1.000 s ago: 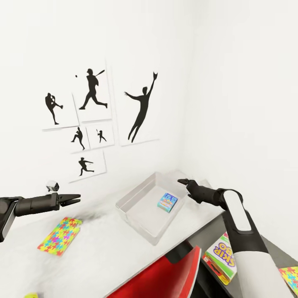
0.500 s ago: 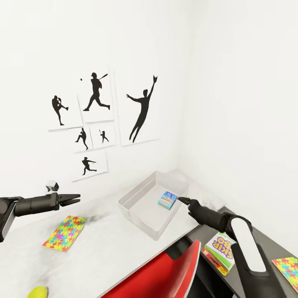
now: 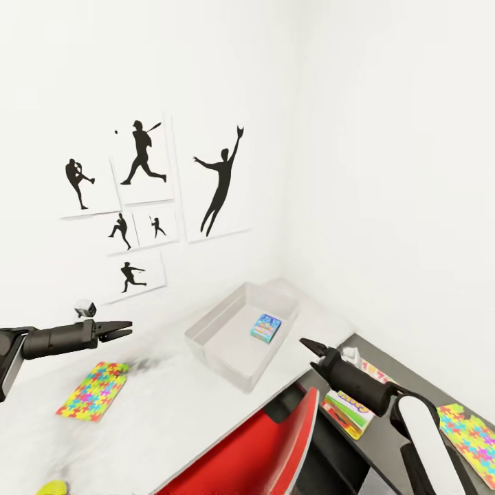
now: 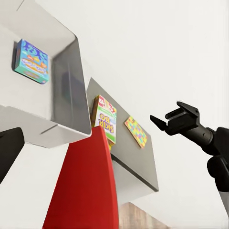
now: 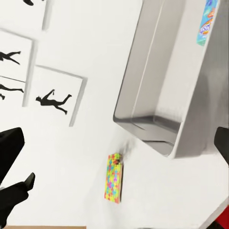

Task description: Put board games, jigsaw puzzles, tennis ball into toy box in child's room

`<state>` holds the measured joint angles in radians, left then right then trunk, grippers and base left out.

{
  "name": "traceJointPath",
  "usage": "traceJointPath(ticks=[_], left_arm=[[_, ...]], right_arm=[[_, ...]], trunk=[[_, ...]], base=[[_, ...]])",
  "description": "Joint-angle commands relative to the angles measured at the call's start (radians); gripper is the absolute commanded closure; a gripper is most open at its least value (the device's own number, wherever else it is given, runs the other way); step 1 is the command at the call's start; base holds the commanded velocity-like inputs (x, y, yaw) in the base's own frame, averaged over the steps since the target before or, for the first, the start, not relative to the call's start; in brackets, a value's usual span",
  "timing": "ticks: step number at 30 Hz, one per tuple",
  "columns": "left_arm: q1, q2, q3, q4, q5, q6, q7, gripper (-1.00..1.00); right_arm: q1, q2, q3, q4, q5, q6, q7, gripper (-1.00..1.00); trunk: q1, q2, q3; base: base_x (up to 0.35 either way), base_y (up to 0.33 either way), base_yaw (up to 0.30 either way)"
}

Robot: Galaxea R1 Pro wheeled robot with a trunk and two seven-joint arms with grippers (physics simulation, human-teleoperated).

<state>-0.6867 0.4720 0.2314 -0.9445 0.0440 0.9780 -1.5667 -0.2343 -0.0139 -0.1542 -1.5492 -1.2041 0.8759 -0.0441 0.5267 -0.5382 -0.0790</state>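
Observation:
The light-grey toy box (image 3: 213, 320) (image 4: 67, 95) (image 5: 157, 62) stands on the table (image 3: 179, 419) near the corner, with a small blue board game (image 3: 265, 328) (image 4: 31, 62) (image 5: 206, 21) lying inside. My right gripper (image 3: 307, 345) (image 4: 167, 114) hovers open beside the box's near end, above the SKIP-BO board game (image 3: 350, 410) (image 4: 106, 119) on the dark wing (image 3: 412, 371). One jigsaw puzzle (image 3: 93, 391) (image 5: 114, 177) lies on the light top below my open left gripper (image 3: 127, 328). Another jigsaw puzzle (image 3: 471, 433) (image 4: 136, 131) sits on the wing. The tennis ball (image 3: 51, 489) peeks in at the picture's lower edge.
A red chair back (image 3: 275, 447) (image 4: 86, 191) rises in front of the table between both arms. Baseball silhouette prints (image 3: 220, 182) hang on the white wall behind. A small grey-white piece near the left gripper is part of my left arm.
My right arm has drawn back from over the toy box and dropped to the dark wing above the SKIP-BO box. The head camera shifted a little. The left arm has stayed put.

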Motion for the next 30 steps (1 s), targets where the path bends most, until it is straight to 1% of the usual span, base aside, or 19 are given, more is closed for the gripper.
traceJointPath(ticks=[1,6,9,10,11,21,30], left_arm=[[0.000,0.000,0.000,0.000,-0.001,0.010,-0.004,-1.00],[0.000,-0.001,-0.001,0.000,-0.001,0.010,-0.004,-1.00],[0.000,-0.001,0.000,0.000,-0.001,0.010,-0.004,-1.00],[0.001,0.000,0.000,0.000,-0.001,0.010,-0.004,-1.00],[0.000,0.000,0.000,0.000,-0.001,0.010,-0.004,-1.00],[0.001,-0.001,0.000,0.000,-0.001,0.010,-0.004,-1.00],[0.001,-0.001,0.000,0.000,-0.001,0.010,-0.004,-1.00]], right_arm=[[-0.001,0.000,-0.002,-0.001,-0.006,0.004,-0.003,-1.00],[0.000,0.000,-0.004,-0.001,-0.005,0.003,0.001,-1.00],[0.000,0.000,-0.010,-0.002,-0.005,0.003,0.001,-1.00],[0.000,0.000,-0.020,-0.002,-0.006,0.004,0.002,-1.00],[0.000,0.000,-0.021,-0.002,-0.006,0.004,0.002,-1.00],[0.000,0.003,-0.023,0.000,-0.005,0.001,0.001,-1.00],[0.000,0.002,-0.024,0.001,-0.005,0.001,0.001,-1.00]], trunk=[[0.000,-0.002,-0.002],[0.000,-0.002,-0.002],[0.000,-0.002,-0.002],[0.000,-0.002,-0.002],[0.000,-0.002,-0.002],[0.000,-0.002,-0.002],[0.000,-0.002,-0.002]], base=[[-0.224,0.073,-0.276],[-0.150,0.026,-0.189],[-0.037,0.006,-0.047],[-0.008,0.001,-0.010],[-0.005,0.001,-0.006],[-0.011,0.000,-0.022],[-0.142,0.000,-0.233]])
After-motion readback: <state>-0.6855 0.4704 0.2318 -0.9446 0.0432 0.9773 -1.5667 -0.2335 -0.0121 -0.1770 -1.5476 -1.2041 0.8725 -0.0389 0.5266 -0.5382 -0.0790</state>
